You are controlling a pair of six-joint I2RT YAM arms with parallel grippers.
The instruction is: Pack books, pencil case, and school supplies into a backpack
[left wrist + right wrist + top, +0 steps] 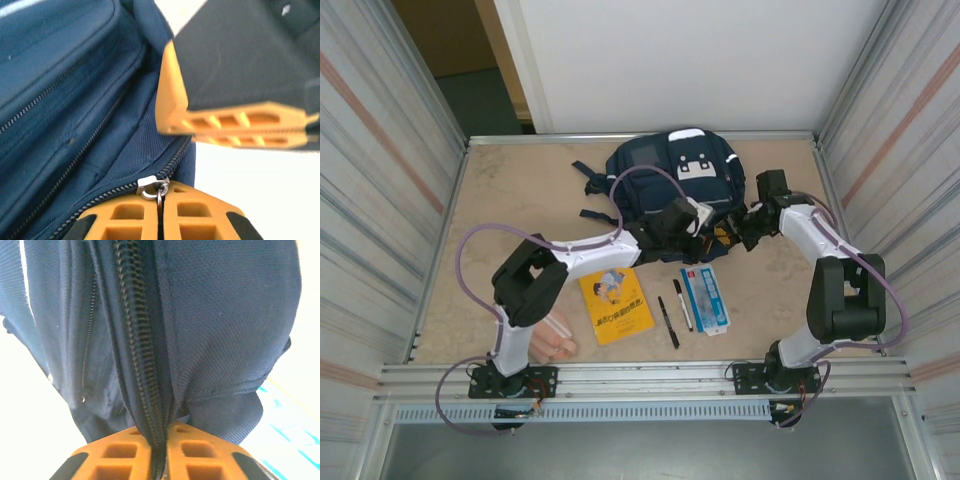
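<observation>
The navy backpack lies at the back middle of the table. My left gripper is shut on the metal ring of its zipper pull. My right gripper is closing on the backpack's zipper seam, with fabric on both sides. From above, the left gripper and right gripper meet at the bag's near edge. The yellow book, a black pen, a white pen with a black cap and the blue-white box lie in front. The pink pencil case is partly hidden by the left arm.
Striped, pleated curtains close in both sides, and a white panel stands behind. A metal rail runs along the near edge. In the left wrist view the right gripper's orange fingers hang close above the zipper.
</observation>
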